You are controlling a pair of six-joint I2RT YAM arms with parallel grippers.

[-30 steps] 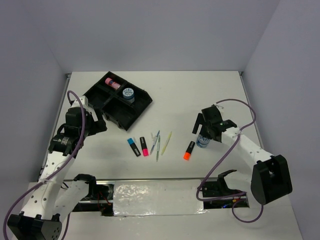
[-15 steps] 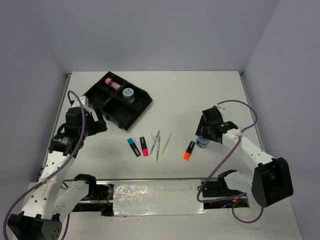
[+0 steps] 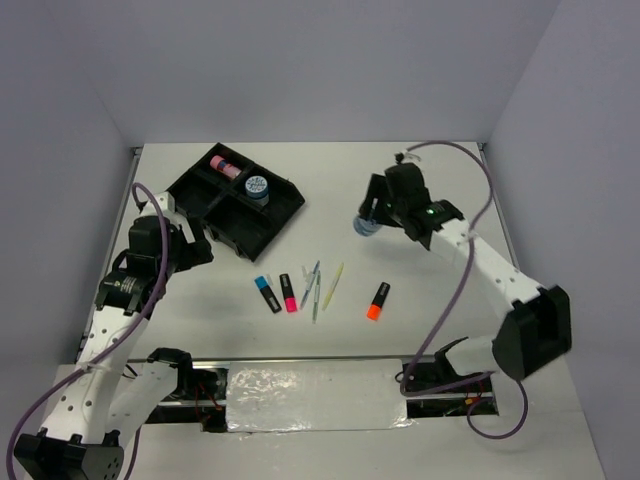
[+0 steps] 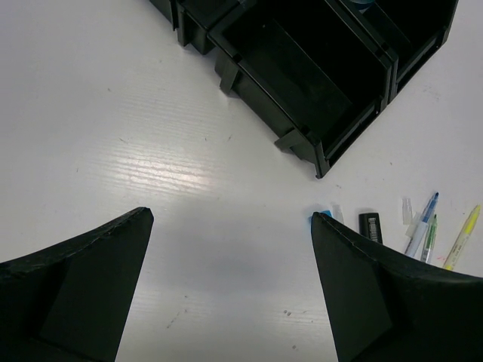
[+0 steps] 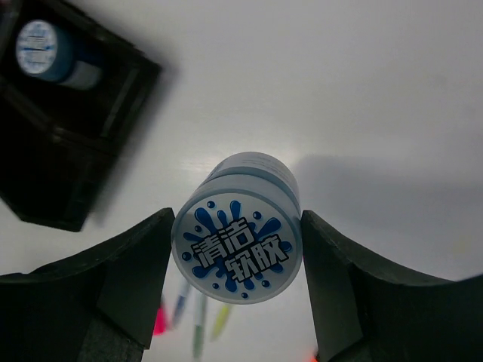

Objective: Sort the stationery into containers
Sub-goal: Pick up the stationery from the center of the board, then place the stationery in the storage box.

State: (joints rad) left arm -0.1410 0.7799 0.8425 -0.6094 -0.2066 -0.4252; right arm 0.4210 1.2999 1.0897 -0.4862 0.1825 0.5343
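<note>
Black fingers of the left gripper (image 4: 232,219) stand wide apart, holding nothing, just beside the black tray (image 3: 250,236) with one blue tub (image 3: 257,186) in it. Farther right, the right gripper (image 5: 238,219) squeezes the other blue tub (image 5: 235,255) over the white table (image 3: 440,175).

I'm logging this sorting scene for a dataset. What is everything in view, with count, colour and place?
divided plastic tray: one, black, far left on the white table
pink-capped tube: one, far tray compartment
round tub in the tray: one, blue, patterned lid, neighbouring compartment
held round tub: one, blue, right of the tray
blue highlighter: one, table, near the tray
pink highlighter: one, beside the blue
thin pens: three, blue, green, yellow, table middle
orange highlighter: one, right of the pens
left gripper: open, over bare table
right gripper: closed on the held round tub
</note>
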